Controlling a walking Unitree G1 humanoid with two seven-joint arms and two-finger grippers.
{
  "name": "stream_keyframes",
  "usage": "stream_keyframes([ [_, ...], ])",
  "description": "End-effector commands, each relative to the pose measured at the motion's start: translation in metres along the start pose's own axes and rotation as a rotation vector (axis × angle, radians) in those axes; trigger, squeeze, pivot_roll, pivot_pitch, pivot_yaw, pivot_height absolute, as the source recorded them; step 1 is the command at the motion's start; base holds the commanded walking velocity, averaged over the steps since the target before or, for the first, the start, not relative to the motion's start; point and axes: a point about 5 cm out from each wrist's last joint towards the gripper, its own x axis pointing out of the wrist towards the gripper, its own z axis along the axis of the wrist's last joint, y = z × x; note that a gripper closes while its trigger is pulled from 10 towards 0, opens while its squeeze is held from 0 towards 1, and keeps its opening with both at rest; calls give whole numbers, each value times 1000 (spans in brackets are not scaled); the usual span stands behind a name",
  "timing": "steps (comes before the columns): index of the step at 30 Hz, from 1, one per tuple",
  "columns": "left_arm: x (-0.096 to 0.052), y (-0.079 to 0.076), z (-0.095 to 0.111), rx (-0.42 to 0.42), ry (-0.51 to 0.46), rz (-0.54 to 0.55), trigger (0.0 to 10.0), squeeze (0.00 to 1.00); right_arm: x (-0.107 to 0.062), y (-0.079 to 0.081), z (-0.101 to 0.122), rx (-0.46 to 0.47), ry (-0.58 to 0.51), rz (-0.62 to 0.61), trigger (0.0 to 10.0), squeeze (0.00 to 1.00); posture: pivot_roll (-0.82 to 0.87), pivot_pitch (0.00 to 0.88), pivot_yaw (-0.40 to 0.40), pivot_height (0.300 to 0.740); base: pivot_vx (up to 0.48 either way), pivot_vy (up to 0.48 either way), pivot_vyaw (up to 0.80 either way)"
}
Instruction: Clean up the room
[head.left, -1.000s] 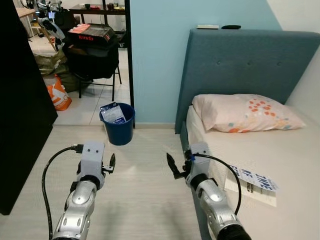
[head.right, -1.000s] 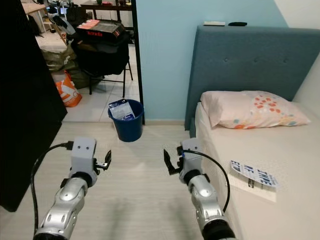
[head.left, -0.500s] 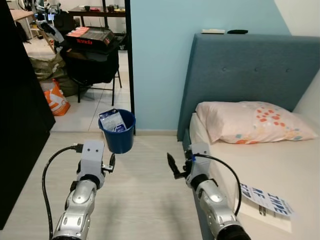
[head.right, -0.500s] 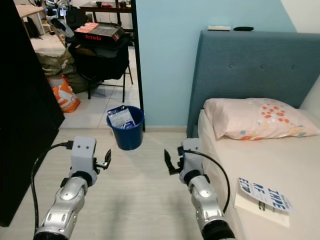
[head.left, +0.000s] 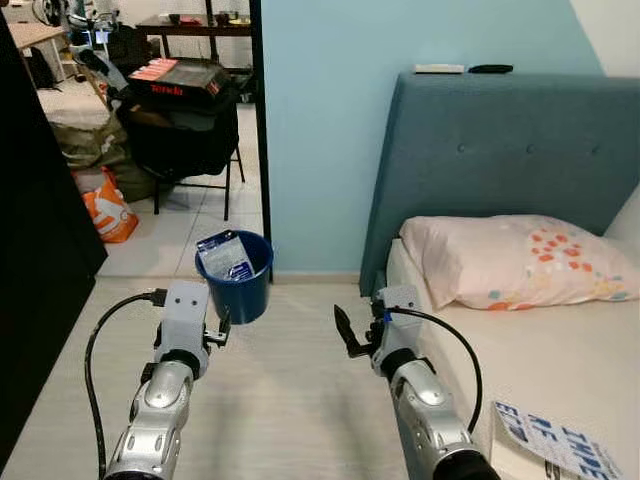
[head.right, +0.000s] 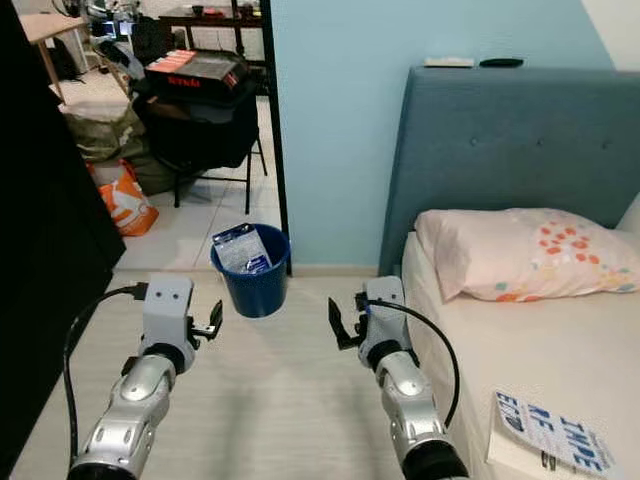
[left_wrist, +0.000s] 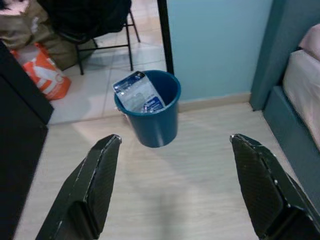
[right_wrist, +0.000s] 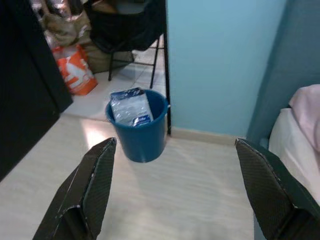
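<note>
A blue bucket (head.left: 235, 278) holding a plastic packet (left_wrist: 139, 93) stands on the floor by the light blue wall, ahead of both arms. A white booklet with blue lettering (head.right: 545, 432) lies on the bed (head.left: 520, 350) at my lower right. My left gripper (head.left: 222, 322) and right gripper (head.left: 345, 332) hang level over the wooden floor, short of the bucket. Both are open with nothing between the fingers (left_wrist: 100, 185). The right wrist view looks at the bucket (right_wrist: 138, 125) between wide-spread fingers (right_wrist: 92, 185).
A pink patterned pillow (head.left: 520, 262) rests against the blue-grey headboard (head.left: 500, 150). A black panel (head.left: 40, 250) stands on my left. Through the doorway are a black chair with a box (head.left: 180, 100), bags and an orange sack (head.left: 105, 205).
The camera has shifted: the bucket now sits nearer and lower in view, and the booklet has slid toward the lower right corner. Both arms hold the same pose.
</note>
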Motion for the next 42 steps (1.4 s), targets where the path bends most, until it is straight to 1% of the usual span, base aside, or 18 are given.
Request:
stream_keyframes([
  [1, 0, -2, -1, -5, 0, -10, 10000, 0, -4, -5, -6, 2, 28, -14, 10000, 0, -32, 26, -27, 740, 337, 0, -800],
  [21, 1, -2, 0, -7, -1, -12, 10000, 0, -4, -6, -6, -4, 22, -29, 10000, 0, -35, 36, -16, 740, 329, 0, -34],
  [38, 3, -3, 1, -6, -2, -24, 10000, 0, -4, -6, -5, 3, 18, -41, 10000, 0, -35, 46, -5, 740, 321, 0, 0],
  [42, 4, -5, 2, -9, -2, -31, 10000, 0, -4, -8, -5, 3, 19, -48, 10000, 0, -38, 46, -5, 740, 321, 0, 0],
])
